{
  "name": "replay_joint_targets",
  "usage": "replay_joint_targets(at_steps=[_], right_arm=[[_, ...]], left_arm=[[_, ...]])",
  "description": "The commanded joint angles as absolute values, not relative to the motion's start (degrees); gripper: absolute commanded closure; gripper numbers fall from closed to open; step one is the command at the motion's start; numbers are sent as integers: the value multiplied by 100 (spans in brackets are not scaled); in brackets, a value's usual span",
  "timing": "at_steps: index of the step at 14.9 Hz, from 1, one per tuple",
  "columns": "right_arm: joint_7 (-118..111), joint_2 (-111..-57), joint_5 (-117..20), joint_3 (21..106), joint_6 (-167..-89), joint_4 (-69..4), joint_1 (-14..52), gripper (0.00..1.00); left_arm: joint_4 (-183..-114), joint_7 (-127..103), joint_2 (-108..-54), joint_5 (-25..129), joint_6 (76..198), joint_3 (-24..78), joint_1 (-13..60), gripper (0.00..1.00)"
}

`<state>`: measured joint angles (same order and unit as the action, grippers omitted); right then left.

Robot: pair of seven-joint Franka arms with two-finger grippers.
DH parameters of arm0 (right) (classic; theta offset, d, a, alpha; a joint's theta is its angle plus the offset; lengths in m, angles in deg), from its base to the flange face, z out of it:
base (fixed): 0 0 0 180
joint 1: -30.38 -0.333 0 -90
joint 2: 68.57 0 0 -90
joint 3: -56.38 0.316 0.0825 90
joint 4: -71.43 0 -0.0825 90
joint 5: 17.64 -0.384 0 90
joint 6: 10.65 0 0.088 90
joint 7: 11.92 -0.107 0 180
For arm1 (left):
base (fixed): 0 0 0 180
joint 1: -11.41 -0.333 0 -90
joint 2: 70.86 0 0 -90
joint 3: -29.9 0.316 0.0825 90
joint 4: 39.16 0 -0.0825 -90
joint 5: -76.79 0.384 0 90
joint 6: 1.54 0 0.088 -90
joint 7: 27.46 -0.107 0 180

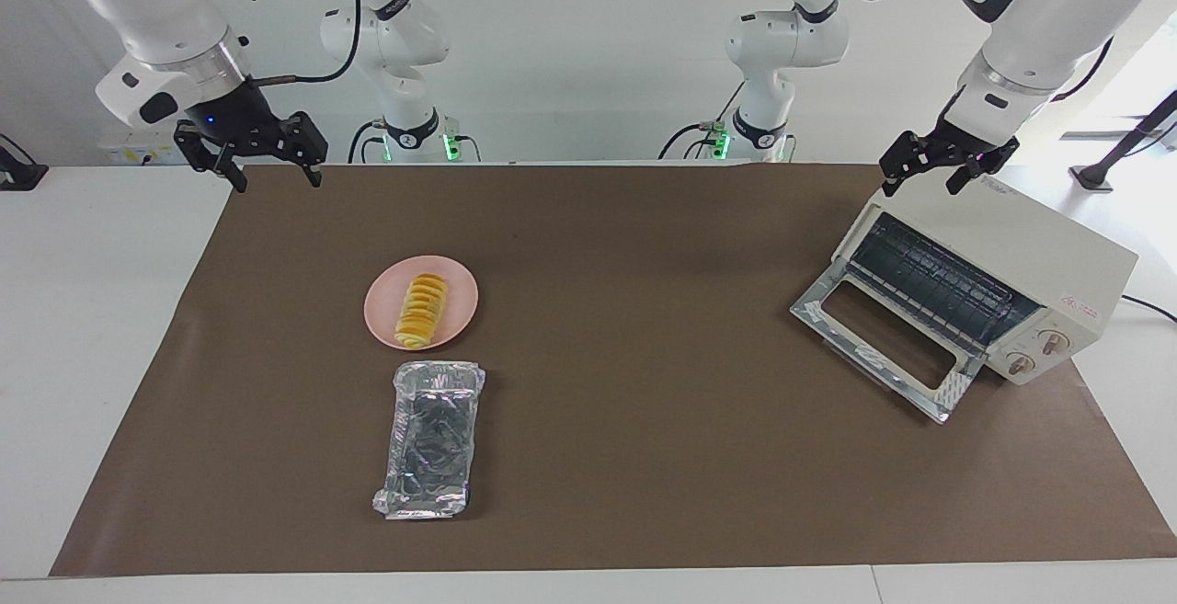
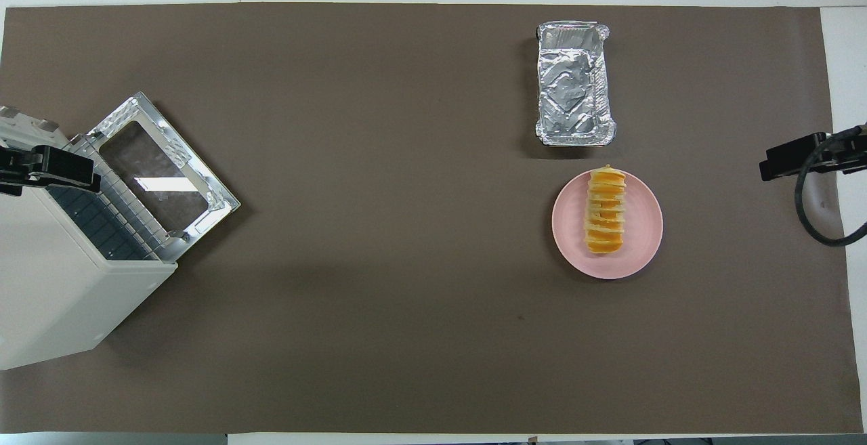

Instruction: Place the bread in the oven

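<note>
I see bread (image 1: 421, 311) lying on pink plate (image 1: 460, 284), toward right arm's end of table. Foil tray (image 1: 429, 439) just beside plate, farther from robots, nothing in it. Oven (image 1: 984, 280) at left arm's end, door (image 1: 881, 347) dropped down, wire rack (image 1: 938, 282) showing inside. My left gripper (image 1: 936, 171) hangs over oven's top edge, fingers spread, holding nothing. My right gripper (image 1: 272, 167) hangs over middle of mat's (image 1: 644, 420) right edge, fingers wide apart, holding nothing, well apart from bread.
</note>
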<state>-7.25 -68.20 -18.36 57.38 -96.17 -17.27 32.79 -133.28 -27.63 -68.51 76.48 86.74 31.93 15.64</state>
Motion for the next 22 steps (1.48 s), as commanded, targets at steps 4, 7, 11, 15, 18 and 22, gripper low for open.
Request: replay_joint_targets(at_steps=[4,7,11,15,18,22], right_arm=[[-665,-6717,-1843,5788,-9696,-1848,3389,0],[-682,-6717,-1843,5788,-9705,-1849,3381,0],[-700,-6682,-1825,5788,-9748,-1980,3319,0],[-718,-6392,-1825,5840,-10713,-2918,3266,0],[-1136,-6496,-1825,5875,-11539,-3649,2943,0],[-1764,-7076,-1720,5875,-12540,-4193,2520,0]], left_arm=[[-13303,-2711,-6831,7714,8591,3219,1598,0],[-13303,-2711,-6831,7714,8600,3219,1598,0],[-13303,-2711,-6831,7714,8600,3219,1598,0],[-13303,-2711,-6831,7714,8600,3219,1598,0],[-13303,-2711,-6831,7714,8600,3219,1598,0],[-13303,-2711,-6831,7714,8600,3219,1598,0]])
